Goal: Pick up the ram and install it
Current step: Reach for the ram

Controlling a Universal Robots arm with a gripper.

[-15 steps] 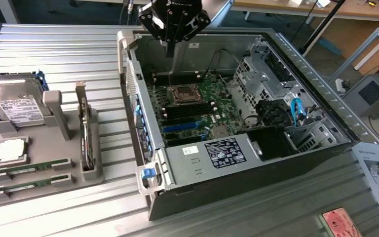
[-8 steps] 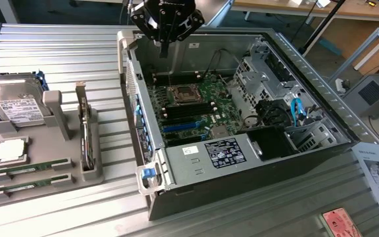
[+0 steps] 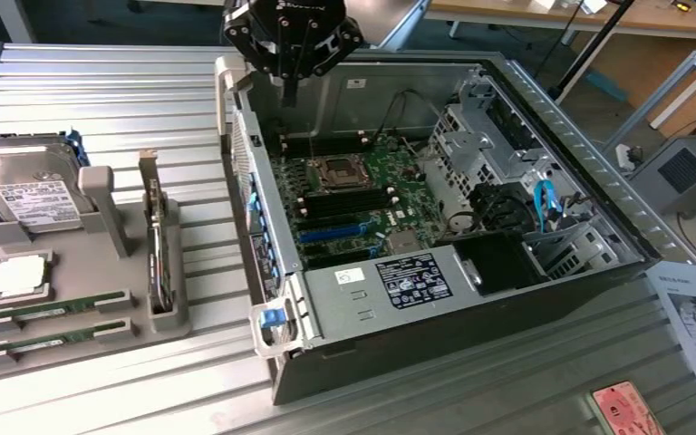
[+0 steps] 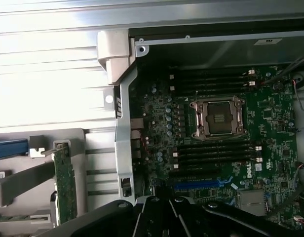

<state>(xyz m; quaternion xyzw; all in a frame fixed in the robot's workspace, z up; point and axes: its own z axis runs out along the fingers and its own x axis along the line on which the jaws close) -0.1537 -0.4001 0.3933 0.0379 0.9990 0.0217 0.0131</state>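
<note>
Toward the exterior view's left, a grey moulded parts tray (image 3: 112, 328) lies on the ribbed aluminium table (image 3: 106, 91). Its front slots hold two long, thin green ram sticks, one (image 3: 52, 308) just behind the other (image 3: 36, 344). Farther back on the tray are a square silver processor chip (image 3: 19, 276) and a silver hard drive (image 3: 28, 190), and beside them a green circuit board standing on edge (image 3: 155, 240). To the right of the tray is the open metal computer case (image 3: 361, 294), with its large green motherboard (image 3: 379, 195), open silver processor socket (image 3: 336, 169) and long black memory slots (image 3: 351, 204). Farthest back, the black gripper (image 3: 290, 86) hangs over the case's far corner, fingers pressed together on nothing, well apart from the ram. The step in hand appears to be the approach to the pick. Done well, it calls for parted jaws, a square descent over one stick at mid-length, contact on the board's faces rather than its chips, and a straight lift clear of the upright board. The wrist view lays out the memory slots (image 4: 211, 148) on both sides of the socket (image 4: 218, 117), with their pale end latches. The exterior view supplies the tray's front row and the gripper's height above the case.
</note>
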